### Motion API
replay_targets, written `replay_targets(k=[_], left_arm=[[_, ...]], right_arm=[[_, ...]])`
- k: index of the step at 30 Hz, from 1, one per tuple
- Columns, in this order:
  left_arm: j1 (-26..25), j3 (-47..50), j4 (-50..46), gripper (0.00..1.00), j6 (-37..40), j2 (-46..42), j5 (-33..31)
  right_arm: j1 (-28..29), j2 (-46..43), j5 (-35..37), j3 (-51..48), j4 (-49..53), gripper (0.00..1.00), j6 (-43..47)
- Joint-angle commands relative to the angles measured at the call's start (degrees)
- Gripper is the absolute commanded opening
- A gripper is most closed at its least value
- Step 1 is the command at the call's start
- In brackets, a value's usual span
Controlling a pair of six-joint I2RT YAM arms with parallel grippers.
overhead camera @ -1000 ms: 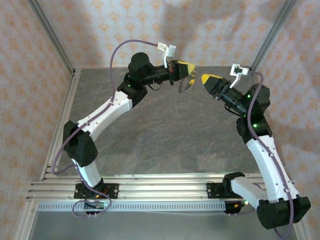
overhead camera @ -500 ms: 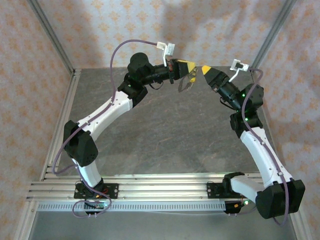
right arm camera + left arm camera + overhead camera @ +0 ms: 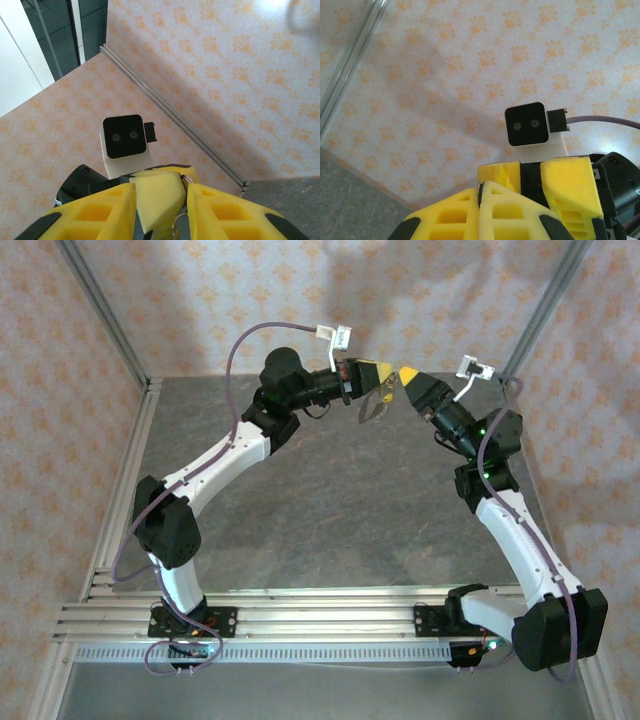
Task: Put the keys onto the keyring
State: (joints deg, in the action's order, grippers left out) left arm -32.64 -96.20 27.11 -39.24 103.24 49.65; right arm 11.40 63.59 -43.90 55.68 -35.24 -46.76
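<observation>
Threading step: left jaws pinched shut on the dangling keyring (image 3: 372, 406), right jaws half-open astride their tip, any key hidden; next, I'd say, comes fine lining-up.

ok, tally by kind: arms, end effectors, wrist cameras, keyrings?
White-and-black jointed arms: 2 (left arm, right arm)
Yellow-fingered end effectors: 2 (left end effector, right end effector)
Black-faced square wrist cameras: 2 (left wrist camera, right wrist camera)
Thin brownish-grey wire keyring: 1
Total: 7
</observation>
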Motion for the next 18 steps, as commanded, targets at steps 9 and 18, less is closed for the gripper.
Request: replay_targets(k=[9,18], left_arm=[[-0.28,-0.67,5.24,0.00,-1.27,-0.18,-0.87],[-0.32,-0.56,6.01,0.00,-1.89,-0.06,-0.80]], right_arm=[[0.76,0.85,0.24,-0.36,-2.97,0.34,0.53],[2.29,2.50,0.48,1.17,-3.08,0.32,1.19]])
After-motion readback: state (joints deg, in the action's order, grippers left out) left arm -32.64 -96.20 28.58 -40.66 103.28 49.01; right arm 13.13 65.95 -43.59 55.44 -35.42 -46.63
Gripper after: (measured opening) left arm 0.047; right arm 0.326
